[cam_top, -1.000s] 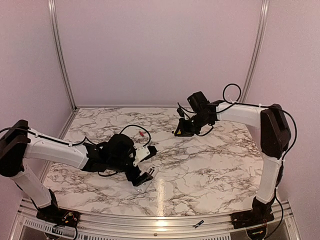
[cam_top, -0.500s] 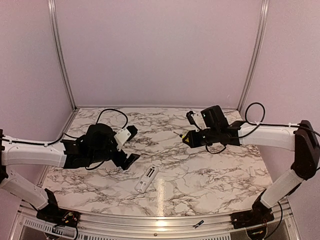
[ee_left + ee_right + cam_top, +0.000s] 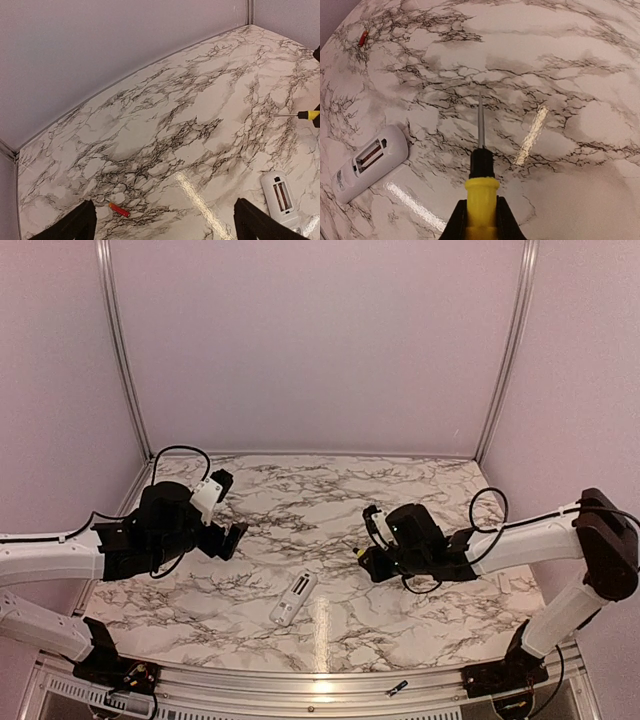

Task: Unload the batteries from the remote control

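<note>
- Overhead, the white remote control (image 3: 293, 599) lies flat on the marble table (image 3: 420, 630), back side up, with its battery recess uncovered. It sits between the two grippers and closer to the arm bases than either. Neither gripper touches it.
- The left gripper (image 3: 228, 512) hangs above the table with its jaws spread wide and nothing between them.
- From the left wrist camera, one red battery (image 3: 119, 209) lies loose on the marble. It sits in the gap between the open jaws, close in front of the finger on the left side of that view, well apart from the remote control.
- In that same view the remote control lies just outside the jaws, beside and slightly ahead of the other finger.
- The right gripper (image 3: 480, 221) is clamped tight on the yellow handle of a screwdriver (image 3: 480, 185). The black collar and thin metal shaft stick straight out ahead of the jaws.
- Whether the screwdriver tip touches the marble cannot be told.
- From the right wrist camera, the remote control lies ahead of the jaws and off to the left of the shaft, apart from it, with the open recess facing up.
- Something reddish-brown shows inside the recess, too small to tell whether it is a cell.
- The loose battery appears far ahead of the right jaws, well to the left of the shaft.
</note>
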Robot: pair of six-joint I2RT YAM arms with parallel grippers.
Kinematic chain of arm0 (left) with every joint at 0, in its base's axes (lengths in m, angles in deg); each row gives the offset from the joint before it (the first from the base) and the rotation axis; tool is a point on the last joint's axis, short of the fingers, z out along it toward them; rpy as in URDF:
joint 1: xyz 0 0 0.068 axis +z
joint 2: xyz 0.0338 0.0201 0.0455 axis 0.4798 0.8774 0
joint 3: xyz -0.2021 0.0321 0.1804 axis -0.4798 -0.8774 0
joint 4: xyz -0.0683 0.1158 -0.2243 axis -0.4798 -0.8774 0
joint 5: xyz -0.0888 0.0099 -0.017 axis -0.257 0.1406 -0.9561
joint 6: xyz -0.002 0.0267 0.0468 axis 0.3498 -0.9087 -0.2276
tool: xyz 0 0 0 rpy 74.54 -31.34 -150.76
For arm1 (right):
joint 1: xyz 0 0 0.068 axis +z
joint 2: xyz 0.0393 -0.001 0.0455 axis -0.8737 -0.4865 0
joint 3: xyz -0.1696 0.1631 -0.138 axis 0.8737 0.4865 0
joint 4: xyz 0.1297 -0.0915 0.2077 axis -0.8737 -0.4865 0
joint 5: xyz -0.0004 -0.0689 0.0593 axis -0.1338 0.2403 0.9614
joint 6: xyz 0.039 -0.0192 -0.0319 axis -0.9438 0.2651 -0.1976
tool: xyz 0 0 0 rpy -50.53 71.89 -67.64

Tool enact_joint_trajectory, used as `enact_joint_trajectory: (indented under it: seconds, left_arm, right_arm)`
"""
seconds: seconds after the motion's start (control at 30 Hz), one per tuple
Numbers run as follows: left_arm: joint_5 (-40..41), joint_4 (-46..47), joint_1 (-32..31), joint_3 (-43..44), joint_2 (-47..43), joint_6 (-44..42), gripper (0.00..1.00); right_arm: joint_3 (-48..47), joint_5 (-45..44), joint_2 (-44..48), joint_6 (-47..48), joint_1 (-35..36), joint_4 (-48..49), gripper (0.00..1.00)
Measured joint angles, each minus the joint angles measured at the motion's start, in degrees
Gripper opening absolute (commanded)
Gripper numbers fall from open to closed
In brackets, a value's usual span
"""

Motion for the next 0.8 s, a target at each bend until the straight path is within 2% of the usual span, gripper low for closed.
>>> enact_joint_trajectory:
  seconds: [0.37, 0.8]
  left_arm:
    - [0.5, -0.1, 0.0, -2.2, -2.9, 4.3, 0.99]
    - [1.0, -0.5, 0.0, -5.2, -6.4, 8.6, 0.99]
  right_arm:
    - [5.9, -1.0, -3.3, -2.8, 1.4, 5.6, 0.00]
    - [6.6, -1.0, -3.3, -4.8, 1.4, 5.9, 0.20]
